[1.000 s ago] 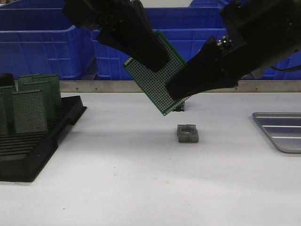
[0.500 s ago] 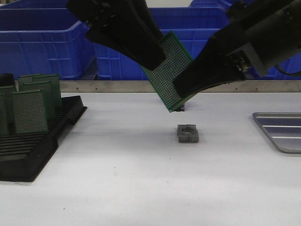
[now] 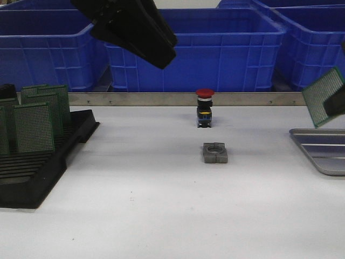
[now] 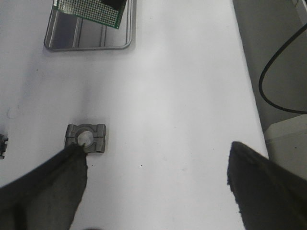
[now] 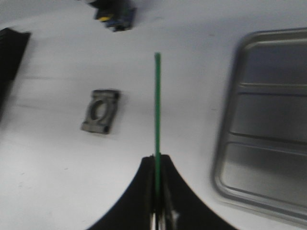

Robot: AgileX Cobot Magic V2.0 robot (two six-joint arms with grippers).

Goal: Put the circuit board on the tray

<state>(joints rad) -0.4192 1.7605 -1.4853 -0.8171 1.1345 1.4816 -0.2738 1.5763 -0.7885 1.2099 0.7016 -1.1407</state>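
At the right edge of the table (image 3: 172,216), a green circuit board (image 3: 322,97) is held tilted in the air above the tray (image 3: 323,154), clear of its ridged floor. The board is pinched edge-on between the closed fingers of the right gripper (image 5: 157,191) — seen in the right wrist view as a thin green line rising from the black fingertips, with the tray's rim just beside it. In the left wrist view the board's perforated face hangs over the tray's near corner.

The left gripper (image 4: 156,167) is held high over the middle of the table, its two dark fingers (image 4: 43,187) spread wide apart with nothing between them. Below it a small grey clamp block (image 3: 215,152) lies flat on the white surface, and behind that a red-capped push button (image 3: 205,108) stands upright near the metal strip at the table's back edge.

On the left, a black slotted rack (image 3: 43,162) carries several more green boards (image 3: 33,127) standing upright in its slots — well apart from the tray. Blue bins (image 3: 215,48) are lined up behind the table.
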